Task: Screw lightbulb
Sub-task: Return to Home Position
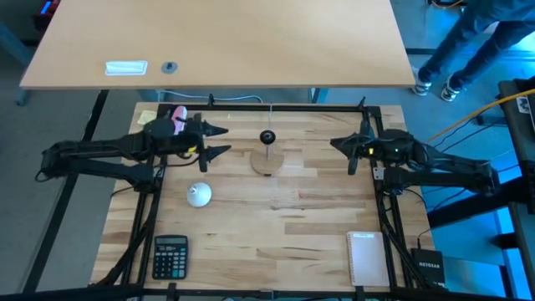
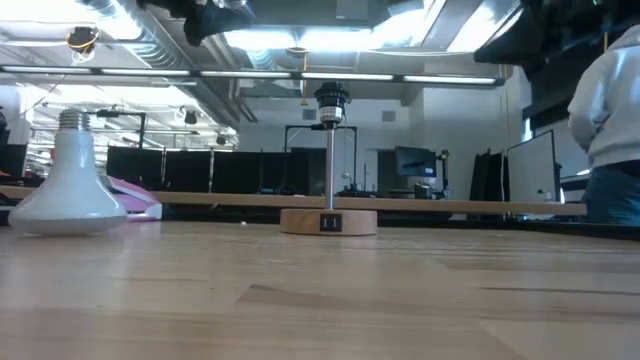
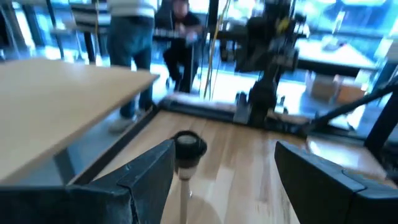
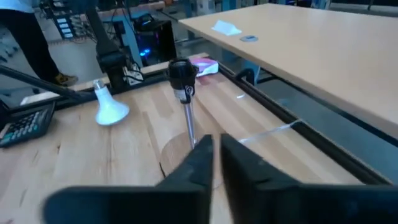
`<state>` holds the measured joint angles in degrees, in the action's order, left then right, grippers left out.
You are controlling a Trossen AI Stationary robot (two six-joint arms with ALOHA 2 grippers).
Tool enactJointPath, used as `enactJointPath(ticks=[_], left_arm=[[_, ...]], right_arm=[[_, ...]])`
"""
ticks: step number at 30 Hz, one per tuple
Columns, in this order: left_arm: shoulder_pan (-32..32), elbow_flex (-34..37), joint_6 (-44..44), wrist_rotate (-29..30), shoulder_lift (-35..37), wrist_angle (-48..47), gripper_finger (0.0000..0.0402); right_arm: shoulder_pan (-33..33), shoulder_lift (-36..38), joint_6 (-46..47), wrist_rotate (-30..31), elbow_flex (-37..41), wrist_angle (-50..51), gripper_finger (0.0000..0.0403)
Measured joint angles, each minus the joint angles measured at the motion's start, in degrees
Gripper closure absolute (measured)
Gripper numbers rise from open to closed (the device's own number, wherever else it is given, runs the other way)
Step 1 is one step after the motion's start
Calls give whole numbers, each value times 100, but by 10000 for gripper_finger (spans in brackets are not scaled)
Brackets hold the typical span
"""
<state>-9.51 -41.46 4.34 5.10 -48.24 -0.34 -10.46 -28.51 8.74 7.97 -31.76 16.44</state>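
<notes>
The white lightbulb (image 1: pixel 198 195) stands on the table left of centre, resting on its globe with the silvery screw base up (image 2: pixel 70 121). No gripper touches it. The lamp stand's round wooden disc (image 1: pixel 267 161) sits at the middle far part of the table, its black socket (image 2: pixel 331 100) atop a thin post. My left gripper (image 1: pixel 224 141) hovers open to the left of the socket, pointing at it; the socket (image 3: pixel 188 146) shows by one finger. My right gripper (image 1: pixel 337 145) hovers shut to the right of the stand, pointing at it (image 4: pixel 214 163).
A black calculator (image 1: pixel 170 256) lies at the near left and a white notepad (image 1: pixel 366 257) at the near right. A pink object (image 1: pixel 177 117) sits at the far left by my left arm. Another tabletop (image 1: pixel 217 42) stands beyond the far edge; a person (image 1: pixel 468 42) is at its right.
</notes>
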Motion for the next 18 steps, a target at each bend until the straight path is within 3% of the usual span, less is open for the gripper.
enactJointPath(ticks=[2, 4, 7, 11, 18], left_arm=[[19, 352, 88, 25, 185, 415, 137], [19, 573, 254, 78, 319, 385, 137], [0, 821, 271, 111, 434, 74, 137], [10, 925, 1058, 112, 419, -82, 137], [217, 927, 296, 149, 433, -507, 137]], right_arm=[[-2, 266, 28, -25, 302, -148, 388], [-2, 454, 34, -42, 509, -329, 395], [-4, 599, 16, -40, 600, -215, 375], [-4, 584, 155, -66, 600, -287, 352], [-4, 573, 90, -444, 792, -297, 341]])
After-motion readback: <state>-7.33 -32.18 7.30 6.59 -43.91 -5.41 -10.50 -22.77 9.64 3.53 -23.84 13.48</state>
